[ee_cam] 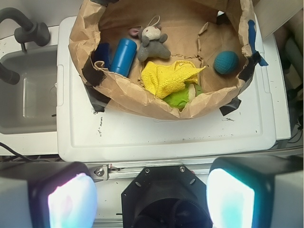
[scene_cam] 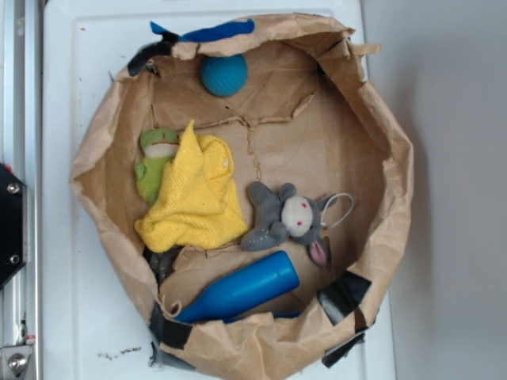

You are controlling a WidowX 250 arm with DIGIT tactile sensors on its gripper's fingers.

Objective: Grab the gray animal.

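The gray animal (scene_cam: 287, 218) lies flat on the floor of the brown paper bag (scene_cam: 380, 119), toward the right of centre in the exterior view, white face up, its thin white cord loop (scene_cam: 341, 207) trailing off to the right. Nothing covers it, so I judge a straight top-down pick is possible.

Just below it is the blue cylinder (scene_cam: 242, 290), lying on its side and close to the plush's lower ear; that looks like the tightest neighbour for my fingers. To its left is the yellow cloth (scene_cam: 194, 194), near the plush's arm though I can't tell if they touch, draped over most of the green plush frog (scene_cam: 157, 158), which only peeks out at the top. The teal ball (scene_cam: 223, 74) sits well apart at the far end of the bag.

The bag's walls are rolled down and taped with black and blue tape, forming a raised rim that keeps everything corralled; I'd have to clear that rim going in. The bag rests on a white bench (scene_cam: 79, 63), with a sink (ee_cam: 28, 90) beside it in the wrist view.

My gripper (ee_cam: 152, 202) is spread wide and empty, with both pads (ee_cam: 71, 199) visible at the bottom of the wrist view, well back from the bag. Approach not yet started.
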